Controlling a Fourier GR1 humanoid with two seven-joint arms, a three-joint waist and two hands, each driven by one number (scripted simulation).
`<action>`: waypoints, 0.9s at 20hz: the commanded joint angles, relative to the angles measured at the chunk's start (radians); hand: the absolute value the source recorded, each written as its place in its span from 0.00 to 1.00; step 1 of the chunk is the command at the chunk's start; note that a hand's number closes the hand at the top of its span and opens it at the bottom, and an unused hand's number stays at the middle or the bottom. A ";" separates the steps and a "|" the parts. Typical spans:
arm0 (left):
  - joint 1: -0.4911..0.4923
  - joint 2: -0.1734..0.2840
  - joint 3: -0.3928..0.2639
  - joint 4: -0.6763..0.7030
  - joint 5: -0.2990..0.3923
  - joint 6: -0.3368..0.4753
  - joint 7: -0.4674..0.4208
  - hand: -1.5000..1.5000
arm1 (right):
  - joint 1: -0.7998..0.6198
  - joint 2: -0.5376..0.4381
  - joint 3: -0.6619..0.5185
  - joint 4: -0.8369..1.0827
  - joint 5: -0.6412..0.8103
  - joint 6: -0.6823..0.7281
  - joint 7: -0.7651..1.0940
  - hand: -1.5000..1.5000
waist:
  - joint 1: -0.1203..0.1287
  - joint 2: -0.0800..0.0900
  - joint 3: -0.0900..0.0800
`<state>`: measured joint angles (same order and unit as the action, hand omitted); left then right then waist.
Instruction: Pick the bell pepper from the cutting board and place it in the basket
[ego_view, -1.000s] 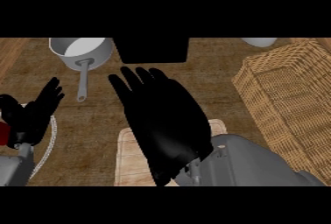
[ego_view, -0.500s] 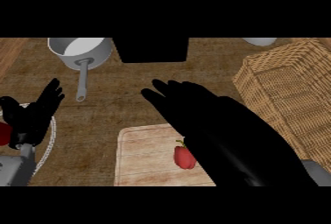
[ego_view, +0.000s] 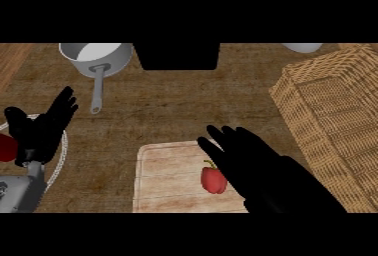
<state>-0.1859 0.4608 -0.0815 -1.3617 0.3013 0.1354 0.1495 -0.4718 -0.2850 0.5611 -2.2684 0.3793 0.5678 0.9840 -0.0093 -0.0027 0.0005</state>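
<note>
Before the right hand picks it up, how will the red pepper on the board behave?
The pepper looks rounded and glossy, so it may roll or slip. It lies on its side on the flat board, probably light. The right hand is beside it, fingers straight.

A: One view only, head cam, steep look down at the counter (ego_view: 170, 117).

B: Facing?

A: Away from the robot. Forearms enter at the lower edge, far side of the counter is at frame top.

B: Close?

A: Close. Cutting board (ego_view: 173, 177) cut off at the bottom, basket (ego_view: 336, 105) fills the right, pot (ego_view: 96, 55) upper left.

B: Overlap?

A: No second view to compare.
</note>
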 joint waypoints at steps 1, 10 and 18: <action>0.021 0.002 0.022 -0.024 -0.012 -0.012 0.007 0.50 | 0.096 0.020 0.060 0.087 0.198 -0.102 -0.127 0.00 | 0.013 0.003 0.000; 0.005 -0.047 0.025 -0.083 -0.061 0.011 0.065 0.50 | 0.254 0.051 0.069 0.332 0.344 -0.356 -0.482 0.00 | 0.011 0.003 0.000; -0.020 -0.068 0.049 0.000 -0.087 -0.049 0.033 0.50 | 0.240 0.081 0.038 0.598 0.409 -0.369 -0.563 0.00 | 0.010 0.005 0.000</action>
<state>-0.1846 0.4059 -0.0370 -1.4007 0.2344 0.1022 0.1935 -0.2340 -0.1902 0.6430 -1.7919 0.7847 0.2129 0.5044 0.0020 0.0004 0.0002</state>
